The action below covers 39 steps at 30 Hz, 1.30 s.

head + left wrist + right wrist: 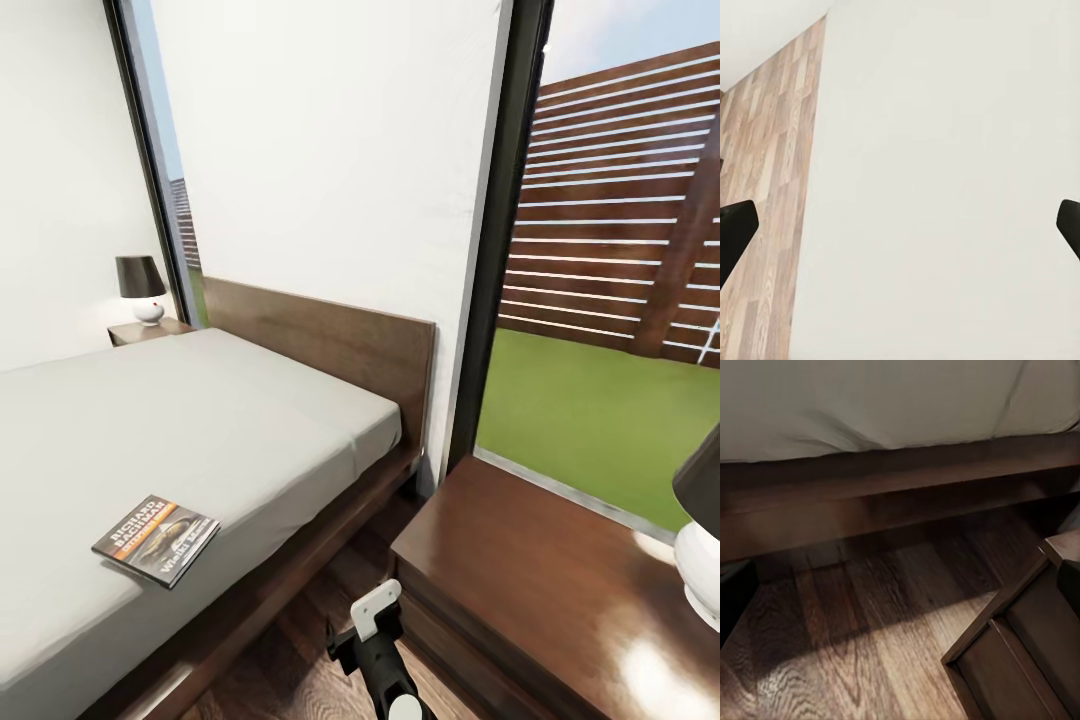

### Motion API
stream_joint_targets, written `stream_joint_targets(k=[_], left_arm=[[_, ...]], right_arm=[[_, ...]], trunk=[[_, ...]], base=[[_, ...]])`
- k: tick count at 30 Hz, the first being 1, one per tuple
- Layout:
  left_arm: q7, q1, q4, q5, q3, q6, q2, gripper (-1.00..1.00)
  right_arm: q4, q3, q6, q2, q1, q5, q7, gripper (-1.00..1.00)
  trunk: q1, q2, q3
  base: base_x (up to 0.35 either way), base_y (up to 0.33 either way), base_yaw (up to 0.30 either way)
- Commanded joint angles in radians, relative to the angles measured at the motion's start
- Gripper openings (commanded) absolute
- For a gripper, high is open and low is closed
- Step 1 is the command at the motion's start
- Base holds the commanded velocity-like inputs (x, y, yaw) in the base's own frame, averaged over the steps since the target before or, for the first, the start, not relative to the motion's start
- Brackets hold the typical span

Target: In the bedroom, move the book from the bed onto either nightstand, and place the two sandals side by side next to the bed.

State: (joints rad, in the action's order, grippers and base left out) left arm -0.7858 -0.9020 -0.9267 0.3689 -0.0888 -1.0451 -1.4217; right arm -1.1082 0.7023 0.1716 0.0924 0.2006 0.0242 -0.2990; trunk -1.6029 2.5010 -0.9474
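Near the bed's [200, 430] side edge lies the book [156, 539]; beside it stands the nightstand [560, 590]; both hands' fingers [735, 232] spread, empty

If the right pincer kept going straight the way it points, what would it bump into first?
Probably the brown wood-plank floor between the bed's dark brown wooden frame and the glossy dark brown nightstand. The right pincer aims down there, though depth is hard to judge.

White walls [330, 150] frame tall dark-edged windows [610, 300] showing grass and a slatted fence [625, 200]. Plank floor [870, 645] is brown; a dark-shaded lamp [141, 288] stands far off.
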Motion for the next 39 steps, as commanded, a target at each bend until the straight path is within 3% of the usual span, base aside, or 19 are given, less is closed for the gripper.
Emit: stream_joint_targets(k=[1, 9, 15, 39], left_arm=[[-0.01, 0.003, -0.001, 0.01, -0.005, -0.002, 0.0, 1.0], [-0.01, 0.003, 0.001, 0.01, -0.005, -0.002, 0.0, 1.0], [-0.01, 0.003, 0.002, 0.01, -0.005, -0.002, 0.0, 1.0], [-0.01, 0.003, 0.002, 0.01, -0.003, -0.002, 0.001, 1.0]], right_arm=[[-0.001, 0.003, 0.008, 0.0, 0.001, 0.003, -0.007, 1.0], [0.001, 0.003, 0.008, 0.001, 0.001, 0.003, -0.006, 1.0], [0.003, 0.003, 0.007, 0.001, 0.001, 0.003, -0.006, 1.0], [0.004, 0.008, 0.008, 0.001, 0.0, 0.003, -0.006, 1.0]], trunk=[[0.0, 0.0, -0.001], [0.0, 0.0, -0.001], [0.003, -0.002, 0.022], [0.095, -0.17, 0.097]], base=[[0.0, 0.0, 0.0], [0.0, 0.0, 0.0], [0.0, 0.0, 0.0], [0.0, 0.0, 0.0]])
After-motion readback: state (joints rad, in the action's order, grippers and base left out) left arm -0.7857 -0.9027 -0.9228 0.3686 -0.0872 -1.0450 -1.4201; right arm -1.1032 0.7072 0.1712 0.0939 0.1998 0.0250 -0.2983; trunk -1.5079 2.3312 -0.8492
